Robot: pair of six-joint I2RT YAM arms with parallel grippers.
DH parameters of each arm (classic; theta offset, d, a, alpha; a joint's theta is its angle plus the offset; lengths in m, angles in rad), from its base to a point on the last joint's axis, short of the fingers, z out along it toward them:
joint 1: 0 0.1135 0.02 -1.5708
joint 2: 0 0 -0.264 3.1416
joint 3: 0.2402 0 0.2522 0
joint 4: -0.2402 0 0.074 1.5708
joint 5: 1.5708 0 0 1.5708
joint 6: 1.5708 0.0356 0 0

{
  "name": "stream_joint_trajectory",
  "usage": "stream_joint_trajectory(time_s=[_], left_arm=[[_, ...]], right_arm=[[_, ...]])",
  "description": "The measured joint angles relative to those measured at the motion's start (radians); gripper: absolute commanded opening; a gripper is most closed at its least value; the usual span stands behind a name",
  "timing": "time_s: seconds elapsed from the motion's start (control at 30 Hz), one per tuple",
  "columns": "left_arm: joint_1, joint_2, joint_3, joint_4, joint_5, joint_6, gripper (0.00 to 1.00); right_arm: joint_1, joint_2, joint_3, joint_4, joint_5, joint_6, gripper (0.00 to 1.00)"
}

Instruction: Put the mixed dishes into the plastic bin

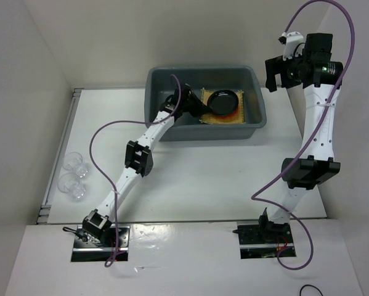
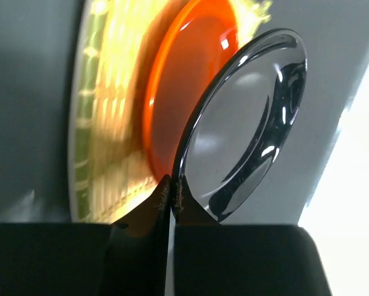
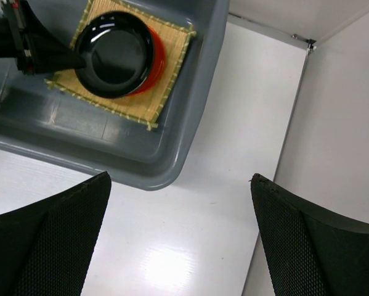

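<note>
The white counter (image 1: pixel 221 179) held everything. The big grey plastic bin (image 1: pixel 215 132) sat at the far side of it, in the middle.

The left arm reached from its base into the bin. The right arm stood up tall, off to the right of the bin. The right tool (image 1: pixel 273 77) hung up high with its fingers spread wide apart, and it held nothing.

Inside the bin, on the right part of the floor, lay the square bamboo mat (image 3: pixel 172 55). It lay flat. The orange plate (image 3: pixel 158 61) rested on the mat. The black plate (image 3: pixel 113 55) sat on top of the orange plate and covered most of it, so only a thin orange edge showed on one side.

The left tool (image 2: pixel 172 185) was squeezed tight on the rim of the black plate. In the left wrist view the black plate looked tipped up a little from the orange one.

The small clear cups (image 1: pixel 70 182) stood together at the far left edge of the counter, well apart from the bin.
</note>
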Motion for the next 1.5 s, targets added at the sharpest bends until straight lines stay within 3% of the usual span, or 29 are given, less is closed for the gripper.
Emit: stream_joint_trajectory(time_s=[0.07,0.13,0.27,0.3,0.37,0.6,0.77,0.93,1.03,1.1,1.2,1.27,1.37,1.5], left_arm=[[0.001,0.0,0.0,0.021,-0.003,-0.003,0.19],[0.003,0.0,0.0,0.034,-0.003,-0.017,0.25],[0.005,0.0,0.0,0.061,-0.006,-0.023,0.64],[0.005,0.0,0.0,0.064,-0.006,-0.021,0.84],[0.005,0.0,0.001,0.071,-0.009,-0.02,1.0],[0.015,-0.092,0.001,0.016,-0.083,0.069,1.0],[0.03,-0.401,0.001,-0.229,-0.38,0.354,1.0],[0.138,-0.78,-0.004,-0.527,-0.585,0.468,1.0],[0.229,-1.058,-0.331,-0.576,-0.708,0.475,1.0],[0.257,-1.264,-0.709,-0.523,-0.755,0.475,1.0],[0.354,-1.553,-1.358,-0.368,-0.649,0.474,1.0],[0.503,-1.637,-1.647,-0.375,-0.583,0.488,1.0],[0.649,-1.615,-1.775,-0.427,-0.588,0.534,1.0],[0.687,-1.645,-1.822,-0.423,-0.597,0.614,1.0]], right_arm=[[0.0,-0.007,-0.016,0.003,0.006,0.0,0.98],[0.0,-0.012,-0.03,0.005,0.012,0.0,0.98],[0.0,-0.015,-0.035,0.009,0.018,0.0,0.98],[0.0,-0.015,-0.035,0.009,0.019,0.0,0.98],[0.0,-0.015,-0.035,0.013,0.019,0.0,0.98],[0.0,-0.032,-0.049,0.019,0.015,0.0,0.98],[0.0,-0.069,-0.068,0.018,-0.02,0.004,0.98],[0.0,-0.134,-0.093,0.019,-0.086,0.012,0.98],[0.0,-0.156,-0.111,0.018,-0.142,0.013,0.98],[0.0,-0.161,-0.128,0.018,-0.19,0.016,0.98],[0.0,-0.161,-0.163,0.015,-0.254,0.024,0.98],[0.0,-0.161,-0.186,0.014,-0.289,0.032,0.98],[0.0,-0.169,-0.234,0.014,-0.332,0.037,0.98],[0.0,-0.192,-0.307,0.008,-0.374,0.041,0.98]])
